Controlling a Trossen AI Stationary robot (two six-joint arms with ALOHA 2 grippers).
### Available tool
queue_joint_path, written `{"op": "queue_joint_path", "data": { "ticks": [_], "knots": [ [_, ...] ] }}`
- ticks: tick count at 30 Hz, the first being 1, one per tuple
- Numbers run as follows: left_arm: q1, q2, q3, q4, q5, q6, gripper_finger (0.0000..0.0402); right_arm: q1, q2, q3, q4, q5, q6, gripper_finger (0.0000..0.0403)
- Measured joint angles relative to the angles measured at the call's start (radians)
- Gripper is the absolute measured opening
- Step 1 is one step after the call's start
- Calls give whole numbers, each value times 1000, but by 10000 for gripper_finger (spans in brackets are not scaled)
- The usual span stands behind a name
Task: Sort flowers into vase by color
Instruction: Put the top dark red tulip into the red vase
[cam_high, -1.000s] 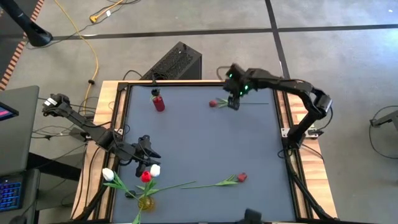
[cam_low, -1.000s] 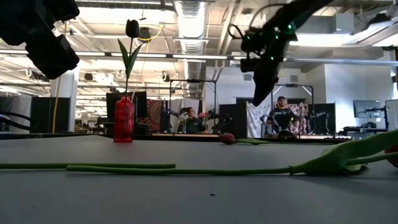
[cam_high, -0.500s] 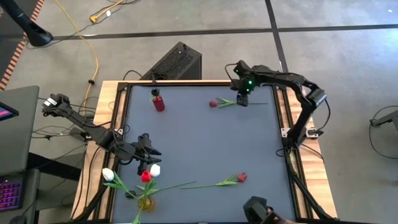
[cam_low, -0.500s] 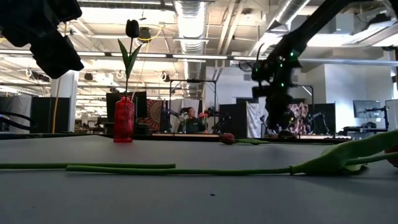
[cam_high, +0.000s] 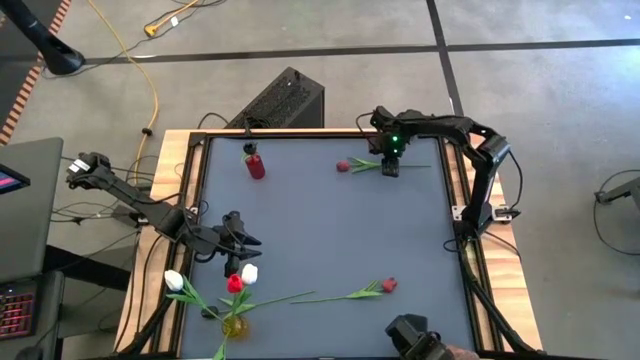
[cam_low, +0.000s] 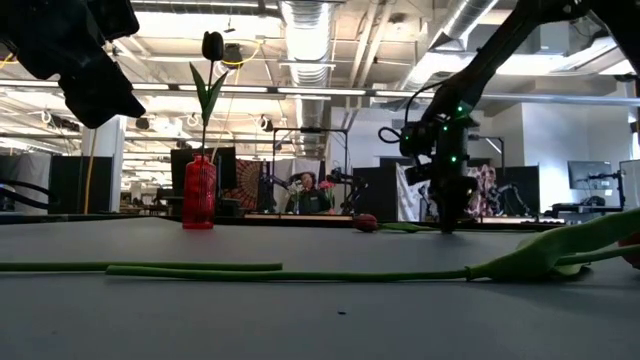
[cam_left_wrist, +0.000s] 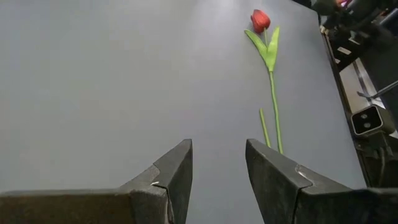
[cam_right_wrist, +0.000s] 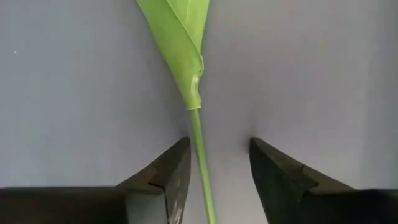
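Note:
A red tulip (cam_high: 343, 166) lies near the table's far edge, its stem (cam_right_wrist: 198, 143) flat on the mat. My right gripper (cam_high: 390, 168) is open and down at the mat, one finger on each side of that stem just below the leaf (cam_right_wrist: 180, 37); I see no touch. My left gripper (cam_high: 243, 240) hovers open above the near-left part of the table. A second red tulip (cam_high: 389, 285) lies near the near edge and shows in the left wrist view (cam_left_wrist: 260, 20). A red vase (cam_high: 256, 166) holds a dark tulip (cam_low: 212, 45). A yellow vase (cam_high: 235, 325) holds white and red tulips.
The mat's raised frame (cam_high: 447, 190) runs close to the right arm. A black box (cam_high: 285, 98) stands behind the far edge. The middle of the mat (cam_high: 330, 230) is bare. People sit in the room beyond the table (cam_low: 303, 190).
My right gripper has moved a little toward the table's right edge and come down from well above the mat to the tulip's stem, its fingers now standing around it. The tulip has not moved.

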Motion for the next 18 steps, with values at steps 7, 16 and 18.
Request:
{"op": "queue_joint_path", "data": {
  "ticks": [7, 16, 18],
  "knots": [
    [0, 0, 0, -5, 3, 1, 137, 9, -1, 1, -37, -2, 27, 118],
    [0, 0, 0, -18, 11, 1, 137, 19, -5, 1, -66, -47, 120, 15],
    [0, 0, 0, -18, 24, 1, 137, 24, -15, -1, -83, -56, 146, 22]
  ]
}}
